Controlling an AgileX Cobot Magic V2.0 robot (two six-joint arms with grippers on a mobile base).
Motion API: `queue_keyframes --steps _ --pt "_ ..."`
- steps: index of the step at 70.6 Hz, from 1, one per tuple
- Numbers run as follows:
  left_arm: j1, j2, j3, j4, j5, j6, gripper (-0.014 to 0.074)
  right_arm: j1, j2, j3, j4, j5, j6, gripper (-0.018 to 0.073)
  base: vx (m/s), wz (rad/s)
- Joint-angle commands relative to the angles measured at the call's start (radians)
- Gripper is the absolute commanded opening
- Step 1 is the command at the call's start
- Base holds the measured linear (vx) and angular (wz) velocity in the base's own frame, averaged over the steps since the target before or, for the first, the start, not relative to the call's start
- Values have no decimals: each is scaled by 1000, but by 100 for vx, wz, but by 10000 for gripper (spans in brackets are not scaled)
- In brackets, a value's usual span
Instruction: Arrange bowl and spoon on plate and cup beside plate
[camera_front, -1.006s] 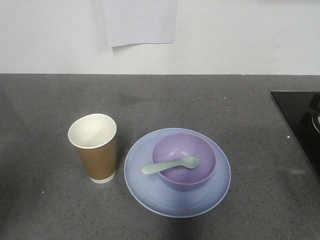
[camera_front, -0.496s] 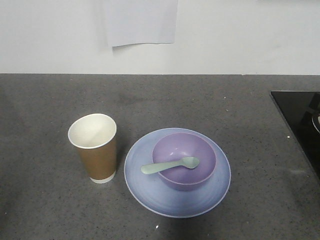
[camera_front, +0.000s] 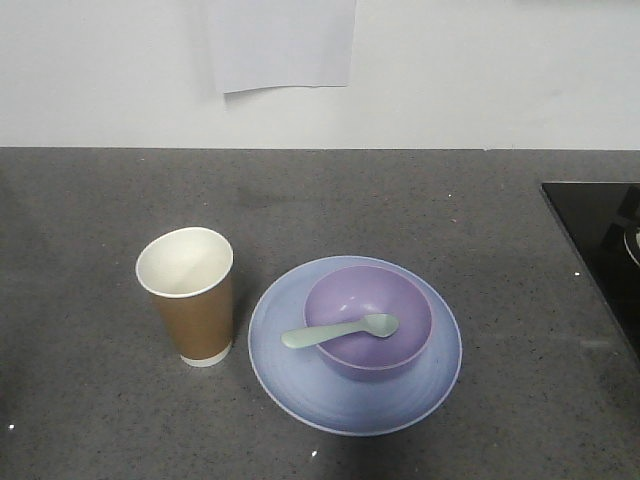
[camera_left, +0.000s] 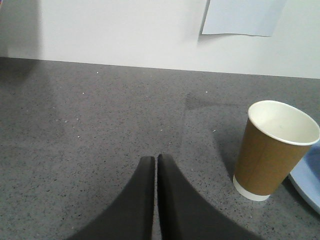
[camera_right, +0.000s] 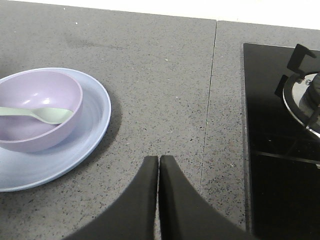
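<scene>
The plate (camera_front: 355, 345) sits on the grey desk (camera_front: 320, 200) with the bowl (camera_front: 368, 320) on it, a little toward the back. The spoon (camera_front: 340, 331) rests across the bowl, its scoop inside and its handle poking over the left rim. The cup (camera_front: 187, 296) stands upright just beside the plate's left edge, apart from it by a thin gap.

From where I stand the arrangement looks finished, so the step in hand seems to be pulling clear. Both tools are already off the things: the left tool (camera_left: 155, 159) has its fingers pressed together on nothing, high over bare desk to the left of the cup, and the right tool (camera_right: 159, 159) is likewise pinched closed and empty, over the desk between the plate and the hob (camera_right: 280, 140). To do this well, I'd say each arm should lift and draw back away from the setting. The left must not swing toward the light cup, which would tip easily, and the right should keep off the plate's rim.

The front view shows neither arm. The hob is cut off at the frame edge, and the cup's far side and the bowl's base are hidden.
</scene>
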Motion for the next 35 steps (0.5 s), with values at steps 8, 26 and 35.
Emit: queue_keyframes --steps 8,26,35 --pt "-5 12 -23 5 -76 -9 -7 -2 7 -25 -18 -66 0 -10 0 0" --pt "-5 12 -23 5 -76 -9 -7 -2 7 -25 -18 -65 0 -11 0 0" --pt "-5 12 -23 5 -76 -9 -7 -2 7 -25 -18 -65 -1 -11 0 0"
